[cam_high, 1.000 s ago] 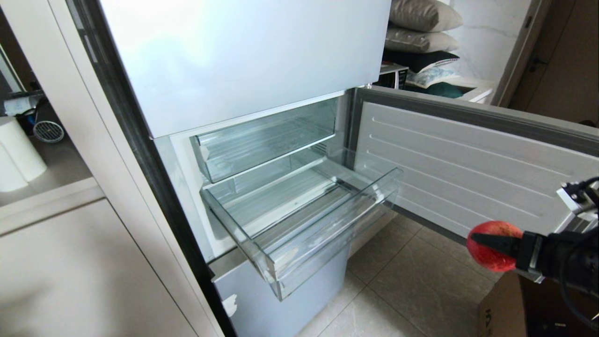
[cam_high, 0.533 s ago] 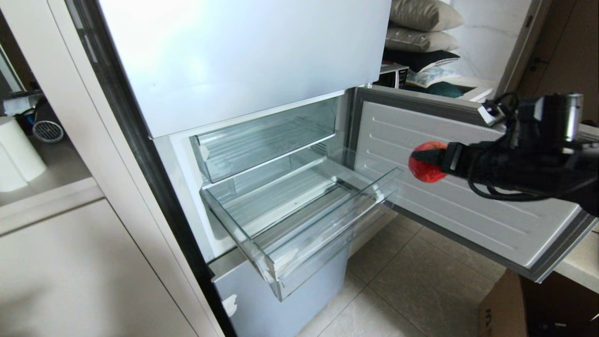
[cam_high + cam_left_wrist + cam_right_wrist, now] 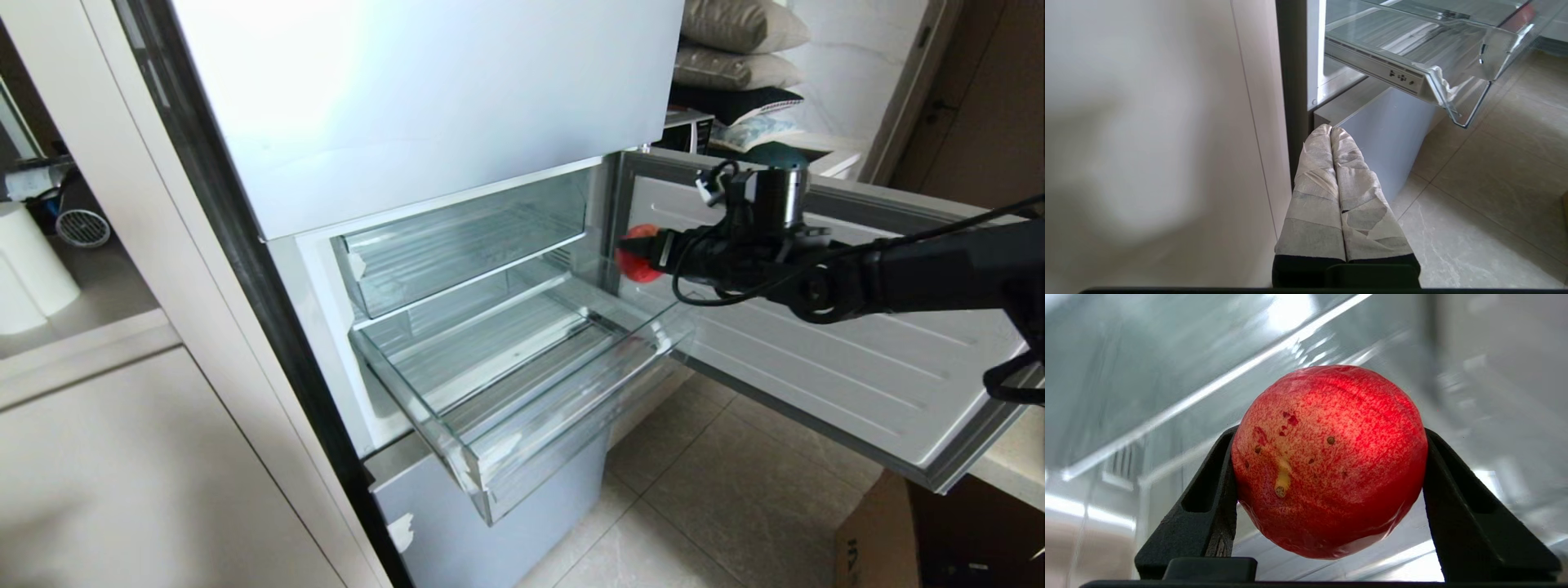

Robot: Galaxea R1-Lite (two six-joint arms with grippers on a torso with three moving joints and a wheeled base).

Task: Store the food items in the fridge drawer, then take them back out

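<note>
Head view: our right gripper (image 3: 635,253) is reaching in from the right w/ jaws clamped on a small round red fruit (image 3: 630,263), hanging just over the back-right corner of the wide see-through plastic fridge drawer (image 3: 522,425). Drawer's pulled out and looks empty, so nothing stored yet afaict. The shallower clear bin (image 3: 457,253) above it looks empty too, and the white fridge door (image 3: 816,327) is swung open behind the arm.

Left wrist view: left gripper (image 3: 1331,130) is parked low by the fridge's bottom corner, its taped jaws pressed together, holding nothing. Drawer front lip (image 3: 1457,81) shows above it.

Right wrist view: the red fruit (image 3: 1331,461) sits snug between the black jaws, clear plastic blurry behind.

So we're at the first drop, basically. Left to do: release, fetch any other pieces (none visible here), then take it all back out.
</note>
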